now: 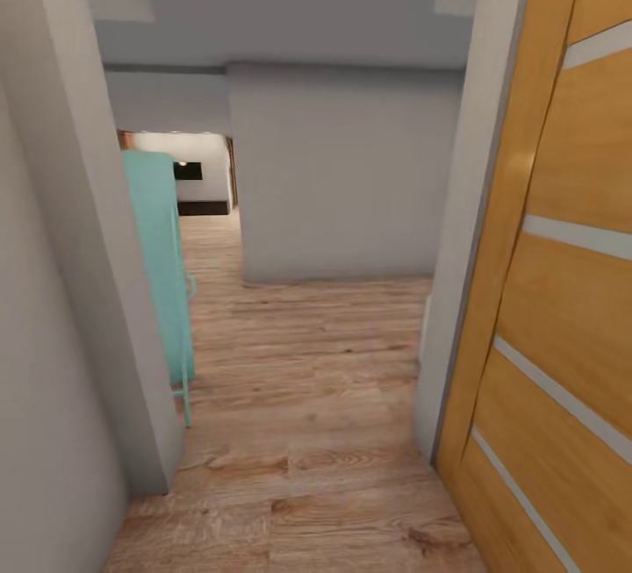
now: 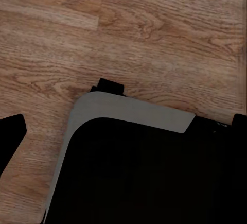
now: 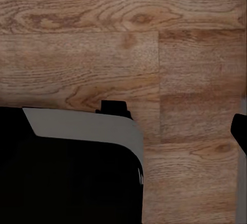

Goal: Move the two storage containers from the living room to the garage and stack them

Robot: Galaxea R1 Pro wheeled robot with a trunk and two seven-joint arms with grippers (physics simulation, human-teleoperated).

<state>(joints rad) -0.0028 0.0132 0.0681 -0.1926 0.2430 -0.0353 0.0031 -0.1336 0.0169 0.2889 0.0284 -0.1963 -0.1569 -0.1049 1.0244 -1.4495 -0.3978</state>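
The robot faces a narrow passage between a grey wall [image 1: 70, 292] and a wooden door [image 1: 562, 292]. Its wide base [image 2: 128, 162] could clip either while driving on. Whether either tool is apart or together cannot be told.

Robot base [image 2: 154, 177]: a broad black body with a rounded corner, edged by a light grey band (matte, unmarked) along its upper rim. A small black block [image 2: 110, 86] protrudes beyond the grey band. From the right wrist camera, the same base [image 3: 72, 172] shows identical black-and-grey trim and black block [image 3: 114, 106].
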